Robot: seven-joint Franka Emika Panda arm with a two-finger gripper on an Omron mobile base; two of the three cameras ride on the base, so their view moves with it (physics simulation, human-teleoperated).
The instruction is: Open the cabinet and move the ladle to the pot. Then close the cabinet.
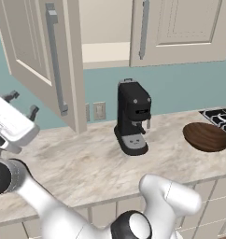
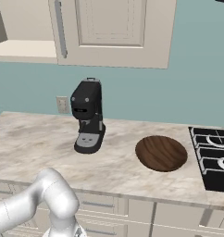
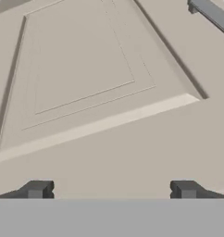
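- Cabinet [image 1: 180, 32] mounted on the teal wall above the marble counter [image 1: 87, 163]; left door [image 1: 38, 56] swung out toward the robot, right door [image 1: 185, 28] flat and closed.
- Long vertical grey bar handle [image 1: 56, 65] visible on the open door's face; matching handle [image 1: 144, 30] on the closed door.
- Interior shelf [image 1: 105, 52] exposed between the two doors, pale and lit; contents not discernible from either base view.
- Gripper [image 1: 21, 105] at far left of the left base view, raised above the counter, pointing at the outer face of the open door.
- Fingertips [image 1: 33, 112] spread wide apart, nothing between them.
- Hand view: both dark tips [image 3: 36, 190] at the bottom, well apart; recessed panel of the open door [image 3: 86, 69] directly ahead and close, handle [image 3: 211, 14] at the upper right corner.
- Contact between tips and door: cannot tell.
- Black coffee machine [image 1: 132, 116] standing upright on the counter below the cabinet opening, well right of the gripper.
- Dark wooden board [image 1: 207, 137] further right on the counter, just beside the stove [image 1: 220, 117].
- Wall outlet [image 1: 99, 111] behind the coffee machine.
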